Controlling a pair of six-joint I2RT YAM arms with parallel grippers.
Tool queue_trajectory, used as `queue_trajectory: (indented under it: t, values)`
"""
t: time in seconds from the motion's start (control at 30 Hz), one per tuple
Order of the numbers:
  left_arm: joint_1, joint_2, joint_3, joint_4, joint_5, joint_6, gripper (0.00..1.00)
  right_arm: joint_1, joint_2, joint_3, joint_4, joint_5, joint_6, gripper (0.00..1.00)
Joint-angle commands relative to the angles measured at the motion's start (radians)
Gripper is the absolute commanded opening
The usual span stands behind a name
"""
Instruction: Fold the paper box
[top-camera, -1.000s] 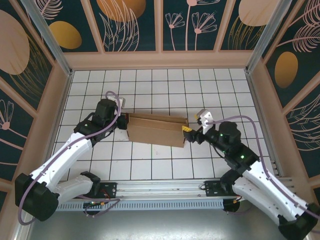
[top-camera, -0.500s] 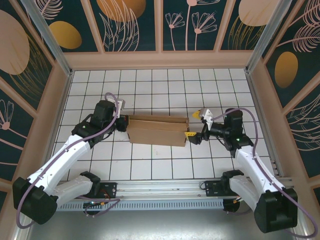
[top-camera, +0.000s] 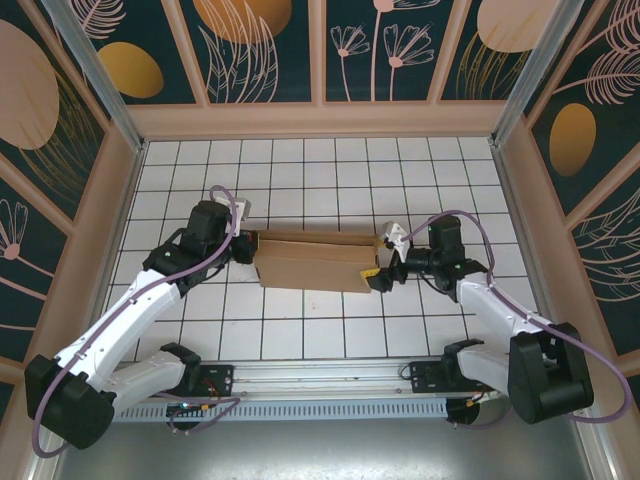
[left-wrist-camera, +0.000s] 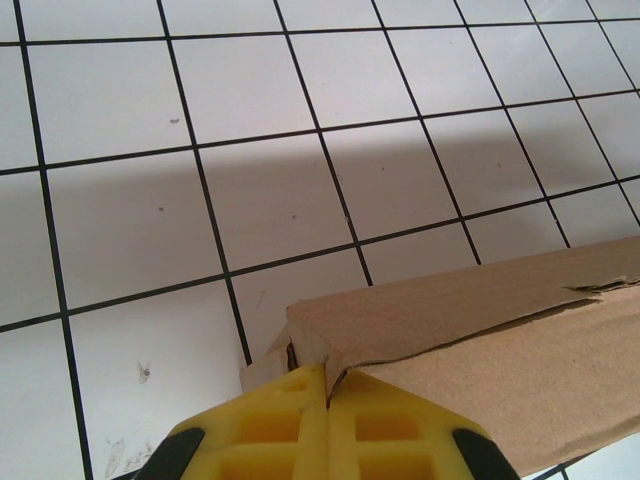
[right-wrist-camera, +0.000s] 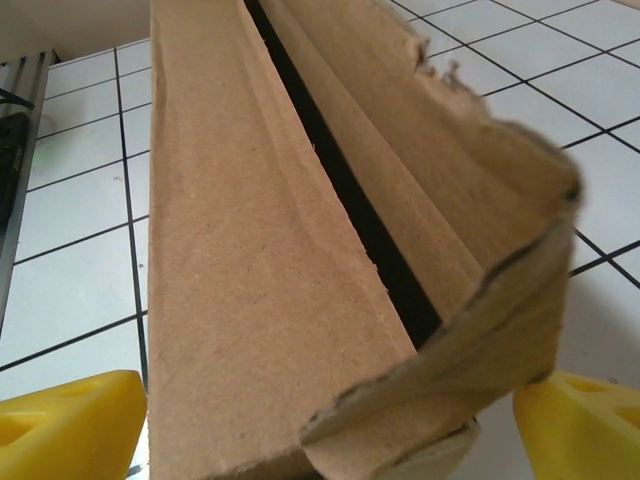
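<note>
The paper box (top-camera: 315, 262) is creased brown corrugated cardboard with frayed edges, partly folded into a long trough. It lies at the centre of the white gridded table (top-camera: 300, 170). At its 9 o'clock end, the extended left arm sets the left gripper (left-wrist-camera: 326, 400) against a corner, jaws pressed together. At 3 o'clock, the right gripper (top-camera: 384, 260) straddles the end, yellow fingers (right-wrist-camera: 70, 420) spread wide.

Amounts to one paper box (top-camera: 315, 260), two robot arms, left arm (top-camera: 130, 310) and right arm (top-camera: 500, 310), two grippers, left gripper (left-wrist-camera: 327, 390) and right gripper (right-wrist-camera: 320, 430), one tiled table (top-camera: 300, 170).
</note>
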Motion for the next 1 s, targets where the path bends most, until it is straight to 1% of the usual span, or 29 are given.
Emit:
queue_trajectory:
  t: [0.0, 0.1, 0.2, 0.27, 0.37, 0.43, 0.53, 0.6, 0.67, 0.7, 0.73, 0.77, 0.83, 0.87, 0.9, 0.97]
  values:
    - [-0.009, -0.007, -0.006, 0.001, 0.019, 0.017, 0.00, 0.028, 0.003, 0.018, 0.058, 0.020, -0.032, 0.90]
    - [-0.009, -0.003, -0.001, 0.001, 0.014, 0.017, 0.00, 0.040, -0.001, 0.009, 0.051, 0.034, -0.056, 0.82]
    - [-0.009, 0.000, 0.003, -0.002, 0.007, 0.017, 0.00, 0.044, -0.012, 0.002, 0.049, 0.048, -0.072, 0.77]
    - [-0.009, 0.000, 0.002, -0.001, 0.006, 0.017, 0.00, 0.043, -0.021, -0.005, 0.058, 0.054, -0.079, 0.69]
    - [-0.009, -0.004, -0.005, 0.005, 0.004, 0.014, 0.00, 0.043, -0.026, -0.011, 0.062, 0.069, -0.085, 0.62]
    - [-0.009, -0.007, -0.012, 0.007, 0.000, 0.014, 0.00, 0.043, -0.028, -0.015, 0.069, 0.072, -0.086, 0.60]
    - [-0.008, -0.013, -0.017, 0.007, -0.006, 0.013, 0.00, 0.045, -0.026, -0.017, 0.084, 0.076, -0.086, 0.48]
    - [-0.008, -0.016, -0.019, 0.007, -0.009, 0.012, 0.00, 0.047, -0.025, -0.020, 0.100, 0.082, -0.072, 0.42]
    - [-0.009, -0.016, -0.022, 0.007, -0.010, 0.010, 0.00, 0.049, -0.021, -0.023, 0.108, 0.087, -0.067, 0.38]
    - [-0.009, -0.017, -0.025, 0.009, -0.012, 0.008, 0.00, 0.053, -0.020, -0.026, 0.116, 0.095, -0.063, 0.38]
    - [-0.009, -0.015, -0.027, 0.013, -0.012, 0.006, 0.00, 0.056, -0.019, -0.028, 0.122, 0.103, -0.057, 0.41]
    - [-0.008, -0.015, -0.031, 0.017, -0.014, 0.006, 0.00, 0.061, -0.016, -0.026, 0.123, 0.112, -0.053, 0.46]
    - [-0.009, -0.010, -0.037, 0.021, -0.019, 0.009, 0.00, 0.065, -0.024, -0.020, 0.129, 0.116, -0.036, 0.53]
    - [-0.008, -0.005, -0.039, 0.022, -0.027, 0.011, 0.00, 0.067, -0.035, -0.014, 0.129, 0.120, -0.027, 0.62]
    - [-0.008, -0.003, -0.039, 0.020, -0.033, 0.011, 0.00, 0.069, -0.048, -0.010, 0.131, 0.129, -0.017, 0.68]
    - [-0.008, -0.001, -0.038, 0.021, -0.037, 0.013, 0.00, 0.066, -0.086, -0.006, 0.142, 0.144, 0.003, 0.73]
